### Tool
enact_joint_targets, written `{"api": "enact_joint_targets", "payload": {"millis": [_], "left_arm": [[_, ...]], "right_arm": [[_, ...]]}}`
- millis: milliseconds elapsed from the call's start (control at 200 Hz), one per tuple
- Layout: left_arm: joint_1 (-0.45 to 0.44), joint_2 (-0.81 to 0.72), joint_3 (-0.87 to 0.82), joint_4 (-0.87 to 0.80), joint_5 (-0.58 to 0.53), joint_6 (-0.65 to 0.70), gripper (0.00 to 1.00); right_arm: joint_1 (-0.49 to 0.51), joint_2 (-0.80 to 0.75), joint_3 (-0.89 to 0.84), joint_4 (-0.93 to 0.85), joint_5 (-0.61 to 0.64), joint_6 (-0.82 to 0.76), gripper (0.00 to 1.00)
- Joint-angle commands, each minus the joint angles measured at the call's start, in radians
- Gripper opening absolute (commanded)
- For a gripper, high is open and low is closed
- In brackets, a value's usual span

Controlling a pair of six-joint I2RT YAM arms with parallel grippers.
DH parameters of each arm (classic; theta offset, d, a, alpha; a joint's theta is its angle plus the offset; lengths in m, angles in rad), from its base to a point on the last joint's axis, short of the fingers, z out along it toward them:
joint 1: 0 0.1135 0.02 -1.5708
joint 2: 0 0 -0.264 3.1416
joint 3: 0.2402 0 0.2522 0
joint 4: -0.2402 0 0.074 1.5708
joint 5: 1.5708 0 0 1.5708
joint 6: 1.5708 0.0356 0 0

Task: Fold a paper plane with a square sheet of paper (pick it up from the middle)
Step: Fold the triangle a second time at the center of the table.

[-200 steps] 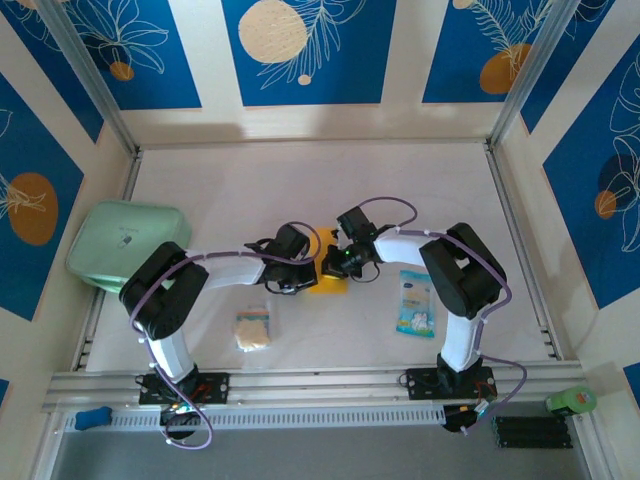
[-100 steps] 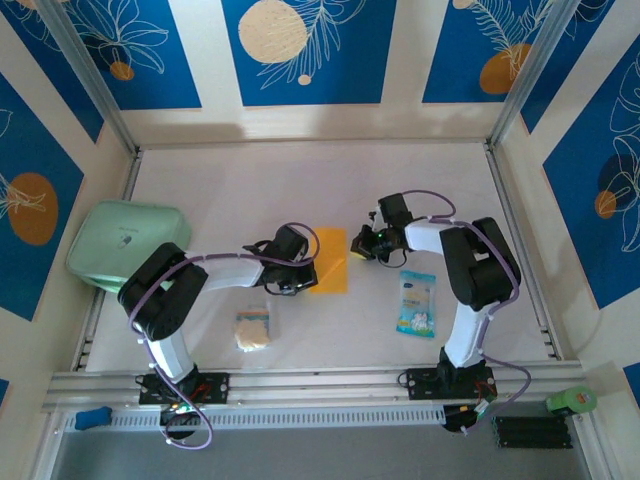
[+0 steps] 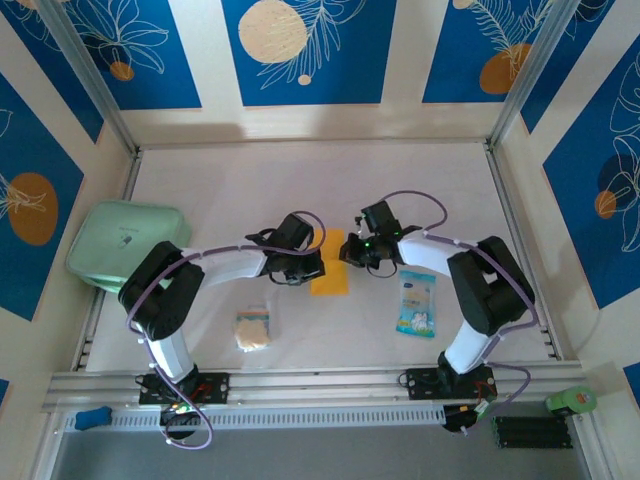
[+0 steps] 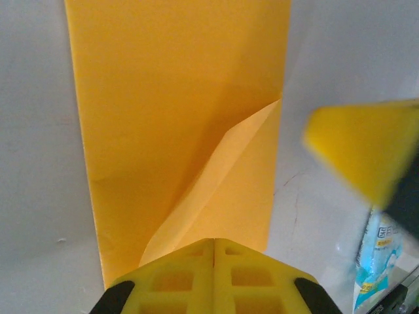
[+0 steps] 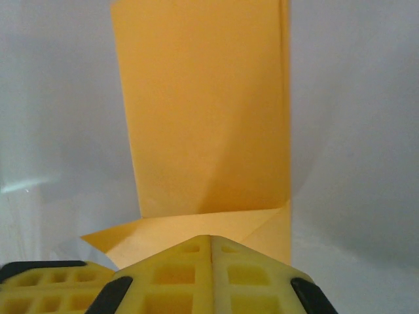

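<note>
The square sheet of paper is orange-yellow and lies mid-table as a narrow folded rectangle. In the left wrist view the paper shows a corner flap folded diagonally towards my fingers. My left gripper is shut at the paper's left edge, its tips resting on that flap. My right gripper is shut at the paper's upper right edge. In the right wrist view its tips sit over a folded strip of the paper. No finished paper plane is in view.
A pale green container stands at the left edge. A beige spongy square lies near the front left. A blue-white packet lies right of the paper, close to my right arm, and shows again in the left wrist view.
My right gripper swung away to the right, then came back to the paper's upper right edge. My left gripper shifted slightly up and right. The paper now lies partly covered, with a flap folded up.
</note>
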Motion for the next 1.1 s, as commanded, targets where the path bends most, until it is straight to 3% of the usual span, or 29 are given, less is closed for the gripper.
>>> {"api": "enact_joint_targets", "payload": {"millis": [0, 470, 670, 1090], "left_arm": [[0.005, 0.013, 0.016, 0.013, 0.025, 0.014, 0.04], [0.005, 0.116, 0.084, -0.012, -0.023, 0.046, 0.04], [0.010, 0.102, 0.096, -0.012, -0.032, 0.067, 0.04], [0.015, 0.118, 0.099, -0.011, -0.049, 0.069, 0.04]], "right_arm": [[0.020, 0.063, 0.030, 0.000, -0.047, 0.034, 0.02], [0.026, 0.116, 0.074, -0.023, -0.040, 0.024, 0.01], [0.022, 0.065, 0.063, 0.018, -0.067, 0.017, 0.02], [0.014, 0.143, 0.086, 0.035, -0.064, 0.049, 0.02]]}}
